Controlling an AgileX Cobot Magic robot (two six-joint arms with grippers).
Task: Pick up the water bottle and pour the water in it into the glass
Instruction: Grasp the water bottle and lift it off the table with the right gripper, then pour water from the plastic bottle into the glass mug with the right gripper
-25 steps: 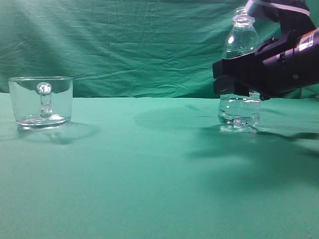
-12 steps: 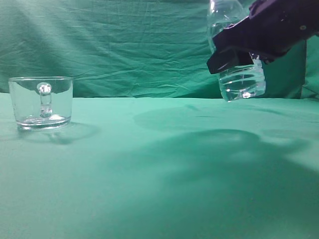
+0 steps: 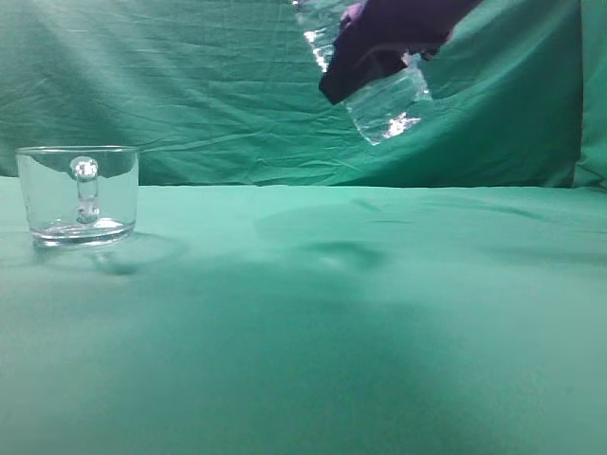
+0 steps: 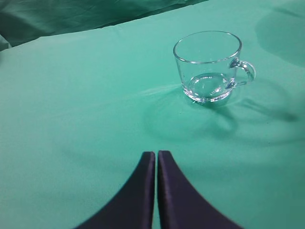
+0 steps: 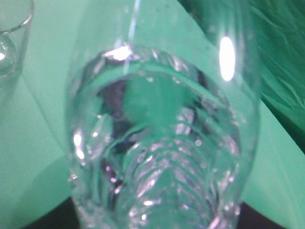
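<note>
The clear ribbed water bottle (image 3: 384, 100) hangs high above the green table, tilted with its neck up-left and cut off by the top edge. My right gripper (image 3: 379, 43) is shut on the water bottle around its middle. The bottle fills the right wrist view (image 5: 162, 138), with clear water (image 5: 157, 109) in its lower part. The glass (image 3: 78, 194), a short clear mug with a knobbed handle, stands upright at the far left. It also shows in the left wrist view (image 4: 208, 67), and looks empty there. My left gripper (image 4: 156, 155) is shut and empty, well above the cloth, short of the mug.
A green cloth (image 3: 303, 341) covers the table and a wrinkled green backdrop (image 3: 190, 85) hangs behind. The mug's rim and handle knob show at the top left of the right wrist view (image 5: 9, 33).
My right gripper lifted the bottle off the table at the right, carried it up and leftward, and tilted its neck to the left. The mug and left gripper have not moved.
</note>
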